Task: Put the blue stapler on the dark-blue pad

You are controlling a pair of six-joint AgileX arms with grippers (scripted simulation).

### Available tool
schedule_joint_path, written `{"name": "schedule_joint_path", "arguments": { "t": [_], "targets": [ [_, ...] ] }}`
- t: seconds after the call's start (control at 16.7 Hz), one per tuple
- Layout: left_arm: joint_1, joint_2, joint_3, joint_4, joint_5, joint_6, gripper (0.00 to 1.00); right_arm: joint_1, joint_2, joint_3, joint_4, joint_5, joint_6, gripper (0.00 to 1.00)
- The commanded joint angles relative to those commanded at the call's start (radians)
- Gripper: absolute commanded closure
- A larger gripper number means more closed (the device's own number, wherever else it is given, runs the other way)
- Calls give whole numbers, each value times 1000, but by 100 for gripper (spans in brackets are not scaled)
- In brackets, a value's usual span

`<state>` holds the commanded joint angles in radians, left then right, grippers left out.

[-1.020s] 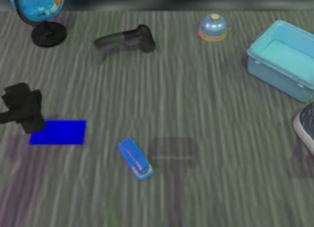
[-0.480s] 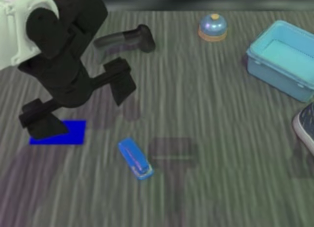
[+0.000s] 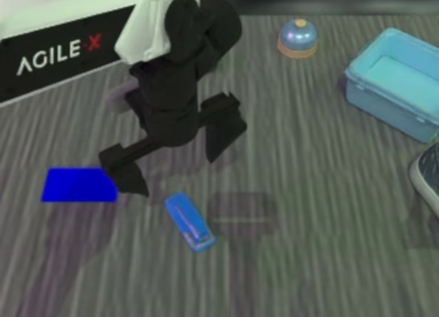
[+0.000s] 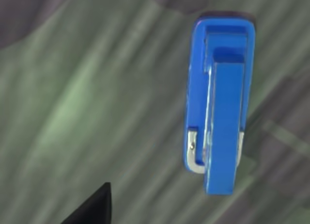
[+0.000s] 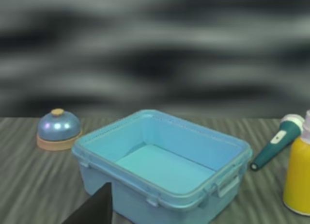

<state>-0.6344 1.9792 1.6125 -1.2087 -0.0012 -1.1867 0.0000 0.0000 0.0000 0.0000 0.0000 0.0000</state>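
From above, the left end effector (image 3: 171,156) hangs with fingers spread wide, just above the blue stapler (image 3: 188,221) lying on the desk (image 3: 309,248); the dark-blue pad (image 3: 77,185) sits to its left, bare desk around.

The left wrist view shows the stapler (image 4: 219,105) alone.

The right wrist view shows a light-blue tub (image 5: 162,163); whether the right end effector is open or closed cannot be told.

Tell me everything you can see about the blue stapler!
The blue stapler is small, long and bright blue, plastic-looking, with a raised top arm and little silvery metal pieces near one end. It lies flat on the striped grey table, slanted, right of the dark-blue pad and not on it. Nothing touches it; the left gripper hovers open just above it.
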Motion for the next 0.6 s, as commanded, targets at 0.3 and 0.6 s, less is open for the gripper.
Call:
{"name": "schedule_joint_path", "arguments": {
  "t": [0.3, 0.6],
  "targets": [
    [3, 1, 2, 0, 0, -2, 0, 0, 0, 0, 0, 0, 0, 0],
    [2, 37, -81, 115, 0, 2, 0, 0, 0, 0, 0, 0, 0, 0]
  ]
}}
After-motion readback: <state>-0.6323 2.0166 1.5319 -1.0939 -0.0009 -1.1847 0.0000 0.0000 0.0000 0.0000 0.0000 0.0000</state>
